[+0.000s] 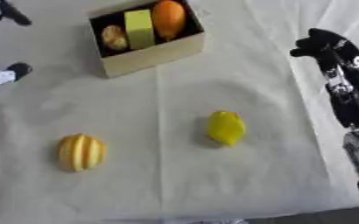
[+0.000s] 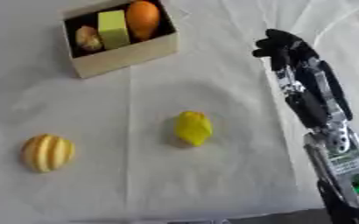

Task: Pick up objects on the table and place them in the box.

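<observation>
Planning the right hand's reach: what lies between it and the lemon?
Only bare white cloth between right hand and lemon; right eye view shows it.

Count at this frame. One box (image 1: 152,54) is sitting on the surface (image 1: 175,183). Three items are lying inside it: one brown rounded item (image 1: 114,37), one yellow-green block (image 1: 139,28), one orange oval item (image 1: 169,18). Two items are lying loose outside it: one ribbed yellow-orange item (image 1: 81,152) and one plain yellow item (image 1: 225,127). Two robot hands are showing.
</observation>
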### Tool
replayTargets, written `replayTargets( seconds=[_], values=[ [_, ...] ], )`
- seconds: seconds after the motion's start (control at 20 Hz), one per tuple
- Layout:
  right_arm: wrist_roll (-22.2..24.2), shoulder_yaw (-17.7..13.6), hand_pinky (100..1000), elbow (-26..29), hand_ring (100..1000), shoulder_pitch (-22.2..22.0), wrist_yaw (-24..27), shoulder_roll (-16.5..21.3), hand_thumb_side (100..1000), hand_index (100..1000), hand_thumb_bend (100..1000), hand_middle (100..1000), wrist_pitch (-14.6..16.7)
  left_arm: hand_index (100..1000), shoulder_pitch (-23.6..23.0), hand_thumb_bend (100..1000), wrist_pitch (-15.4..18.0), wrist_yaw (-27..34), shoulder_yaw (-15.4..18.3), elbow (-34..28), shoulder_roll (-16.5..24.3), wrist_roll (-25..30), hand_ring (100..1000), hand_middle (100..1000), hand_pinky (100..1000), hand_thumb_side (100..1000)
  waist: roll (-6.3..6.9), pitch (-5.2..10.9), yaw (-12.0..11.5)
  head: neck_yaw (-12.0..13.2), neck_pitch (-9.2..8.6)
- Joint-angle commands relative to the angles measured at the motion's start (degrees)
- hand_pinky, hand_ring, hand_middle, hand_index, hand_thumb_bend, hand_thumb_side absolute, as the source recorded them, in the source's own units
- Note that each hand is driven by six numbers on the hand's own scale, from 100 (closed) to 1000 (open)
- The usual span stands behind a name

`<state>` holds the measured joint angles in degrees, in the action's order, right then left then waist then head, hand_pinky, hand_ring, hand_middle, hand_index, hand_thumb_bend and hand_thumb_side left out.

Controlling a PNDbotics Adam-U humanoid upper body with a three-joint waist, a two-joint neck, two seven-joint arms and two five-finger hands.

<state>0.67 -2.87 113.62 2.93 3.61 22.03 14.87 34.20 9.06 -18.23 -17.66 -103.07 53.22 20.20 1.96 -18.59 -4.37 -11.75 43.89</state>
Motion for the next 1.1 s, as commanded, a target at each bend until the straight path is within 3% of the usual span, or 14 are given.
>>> replayTargets(
  seconds=[0.05,0.25,0.5,0.85,1.1],
  values=[
    [-0.7,-0.9,987,1.0,745,-0.1,-0.4,1.5,674,856,100,727,0.7,819,-2.3,438,-3.0,1.4,1.2,-8.1,5.1,-0.2,816,711,775,394,0.09,2.06,-0.3,-1.2,0.23],
    [-1.2,-1.0,985,1.0,744,-0.4,-0.2,2.2,669,855,100,726,1.6,827,-5.4,478,-3.3,0.3,0.6,-11.3,7.1,1.5,822,719,775,431,0.04,2.5,-0.9,-0.9,0.23],
    [-1.3,-1.0,984,1.0,745,-0.5,0.2,2.8,665,855,100,727,1.8,836,-6.8,471,-4.4,0.2,-1.1,-11.5,6.7,4.7,821,693,777,496,0.14,2.96,-1.2,0.2,0.23],
    [-1.7,-1.2,984,1.0,744,-1.6,-0.1,3.4,665,854,100,726,2.0,820,-6.3,445,-7.5,1.7,-3.1,-11.5,2.1,8.7,803,664,767,569,0.74,3.82,-2.6,1.4,0.23],
    [-1.9,-1.1,986,1.0,743,-2.0,-0.2,3.3,670,854,100,726,1.0,810,-4.4,432,-10.0,1.5,-4.2,-11.5,-2.7,9.9,792,646,758,530,1.29,4.37,-3.8,0.7,0.23]
  ],
)
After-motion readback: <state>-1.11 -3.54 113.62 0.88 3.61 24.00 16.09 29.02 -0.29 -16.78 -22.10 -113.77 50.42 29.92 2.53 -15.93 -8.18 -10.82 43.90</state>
